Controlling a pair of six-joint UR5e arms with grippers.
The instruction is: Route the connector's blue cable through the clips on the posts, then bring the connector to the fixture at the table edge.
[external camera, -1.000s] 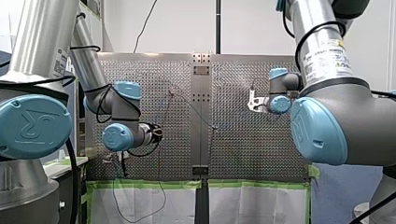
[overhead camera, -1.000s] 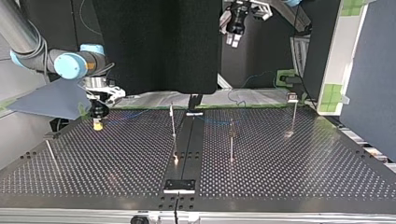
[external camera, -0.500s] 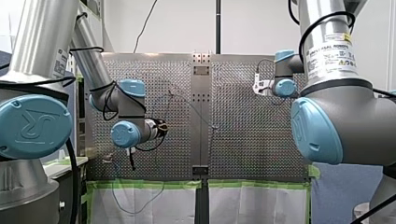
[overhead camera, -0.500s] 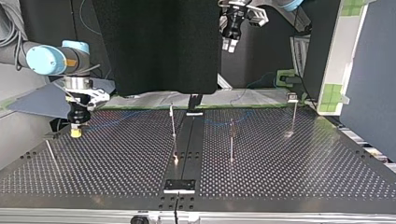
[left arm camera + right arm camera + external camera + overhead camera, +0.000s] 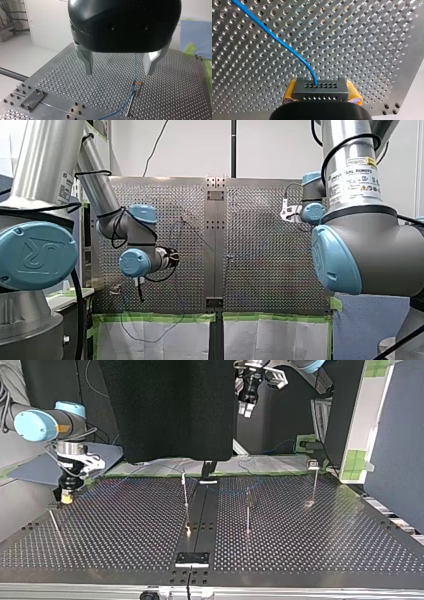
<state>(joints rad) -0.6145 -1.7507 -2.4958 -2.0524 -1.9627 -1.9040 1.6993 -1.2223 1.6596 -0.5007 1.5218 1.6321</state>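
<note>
Since my right gripper (image 5: 65, 496) has its yellow pads (image 5: 290, 91) clamped on the connector (image 5: 320, 87), raised near the perforated table's (image 5: 300, 550) edge at the top view's left, delivery looks nearly done. The blue cable (image 5: 274, 40) already sits in a clip (image 5: 136, 82) on a post (image 5: 132, 101); seating the connector remains. My left gripper (image 5: 119, 71) hangs raised, fingers apart.

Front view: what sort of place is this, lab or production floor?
Likely a robotics lab test bench: perforated table with thin posts, green tape along its edge, my right hand gripping a connector on a blue cable.
</note>
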